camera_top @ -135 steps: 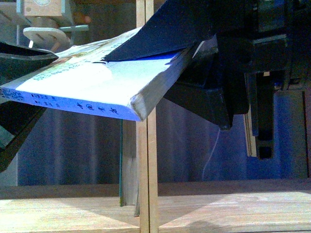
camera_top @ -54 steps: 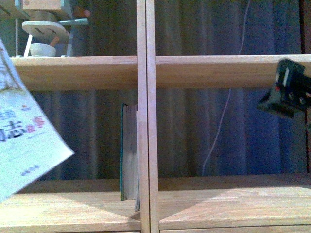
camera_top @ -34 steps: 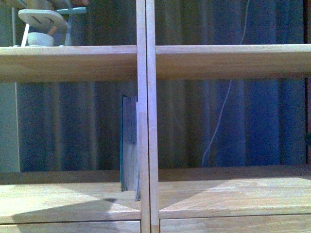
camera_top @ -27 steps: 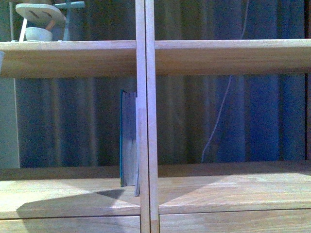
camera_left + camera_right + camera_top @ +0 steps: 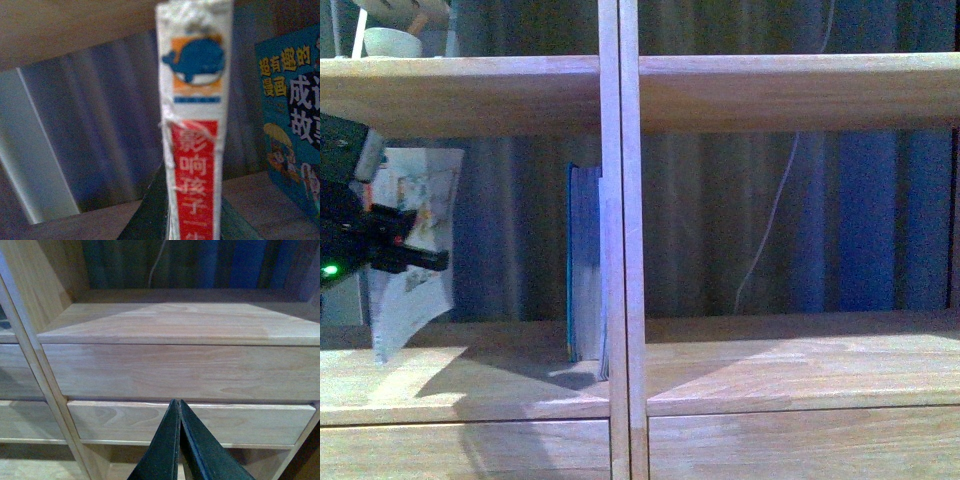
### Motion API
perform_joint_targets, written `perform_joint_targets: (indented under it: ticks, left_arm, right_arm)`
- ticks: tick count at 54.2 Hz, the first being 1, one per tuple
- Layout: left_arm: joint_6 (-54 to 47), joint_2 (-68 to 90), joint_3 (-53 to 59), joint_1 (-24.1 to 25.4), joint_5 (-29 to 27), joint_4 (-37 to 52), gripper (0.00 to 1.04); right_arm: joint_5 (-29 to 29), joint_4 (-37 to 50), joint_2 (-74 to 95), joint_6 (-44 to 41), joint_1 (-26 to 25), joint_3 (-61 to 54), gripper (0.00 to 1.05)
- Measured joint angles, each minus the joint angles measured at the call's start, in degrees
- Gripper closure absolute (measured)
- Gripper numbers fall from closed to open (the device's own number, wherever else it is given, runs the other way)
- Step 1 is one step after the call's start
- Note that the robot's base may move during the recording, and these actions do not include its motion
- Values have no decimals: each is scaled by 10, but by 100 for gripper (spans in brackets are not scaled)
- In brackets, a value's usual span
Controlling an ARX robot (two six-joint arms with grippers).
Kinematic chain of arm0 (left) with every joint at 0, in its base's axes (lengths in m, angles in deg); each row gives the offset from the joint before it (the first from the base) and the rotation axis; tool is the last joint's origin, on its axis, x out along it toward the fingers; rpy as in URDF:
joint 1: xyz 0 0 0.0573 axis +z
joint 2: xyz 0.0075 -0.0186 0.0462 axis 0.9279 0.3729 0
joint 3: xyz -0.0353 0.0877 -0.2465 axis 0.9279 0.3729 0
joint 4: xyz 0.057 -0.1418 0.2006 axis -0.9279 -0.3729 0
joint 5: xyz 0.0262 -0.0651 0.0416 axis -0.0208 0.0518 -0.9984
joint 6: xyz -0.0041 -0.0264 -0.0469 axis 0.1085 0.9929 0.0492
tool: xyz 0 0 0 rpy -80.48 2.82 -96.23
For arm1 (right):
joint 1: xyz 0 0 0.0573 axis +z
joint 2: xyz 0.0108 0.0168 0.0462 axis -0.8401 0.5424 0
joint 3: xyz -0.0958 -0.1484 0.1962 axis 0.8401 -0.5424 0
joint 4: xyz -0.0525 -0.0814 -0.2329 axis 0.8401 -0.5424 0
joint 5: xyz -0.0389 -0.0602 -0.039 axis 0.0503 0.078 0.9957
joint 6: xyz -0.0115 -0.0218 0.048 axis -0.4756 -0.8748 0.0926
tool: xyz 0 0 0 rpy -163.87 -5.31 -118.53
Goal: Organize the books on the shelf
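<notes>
Left tool (image 5: pixel 192 222) is clamped on the paperback (image 5: pixel 423 195). In the left wrist view a dark finger shows on either side of the red-and-white spine, low down, and a blue whale logo sits on the spine's white upper part. In the front view the paperback hangs at the far left of the shelf (image 5: pixel 770 95), inside the left compartment under the upper board. Its cover faces the camera and its lower corner droops toward the lower board; cannot tell if it touches the wood. The arm's dark body covers part of the cover's left side.

Teal book (image 5: pixel 582 270) stands upright on the same lower board, pressed against the central divider (image 5: pixel 620 200), pale page edges facing out. There is open board between it and the paperback, well apart, nothing in the gap. The left wrist view shows its cover with yellow and white characters off to one side of the spine.

Right tool (image 5: pixel 178 410) is closed, fingers meeting at the tips with nothing between them. It sits low in front of the drawer fronts (image 5: pixel 180 372) of the right compartment.

Other stuff:
- Pale bowl (image 5: pixel 390 42) on the upper board, left side.
- Thin white cable (image 5: pixel 772 225) hanging behind the right compartment.
- Dark blue curtain (image 5: pixel 860 220) visible through the open back.
</notes>
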Motion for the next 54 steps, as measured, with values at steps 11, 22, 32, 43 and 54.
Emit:
perform_joint_targets:
  ticks: [11, 22, 32, 43, 54]
  left_arm:
    - [26, 81, -96, -39, -16, -24, 98]
    - [29, 146, -168, -64, -38, -51, 98]
    - [36, 188, -212, -81, -60, -62, 98]
    - [35, 217, -259, -105, -87, -91, 98]
    - [35, 240, -257, -120, -95, -91, 65]
  right_arm:
    - [0, -22, -47, 0, 0, -26, 102]
    - [0, -50, -95, 0, 0, -43, 102]
    - [0, -78, -135, 0, 0, -55, 102]
    - [0, -86, -171, 0, 0, -74, 102]
    - [0, -128, -216, 0, 0, -74, 102]
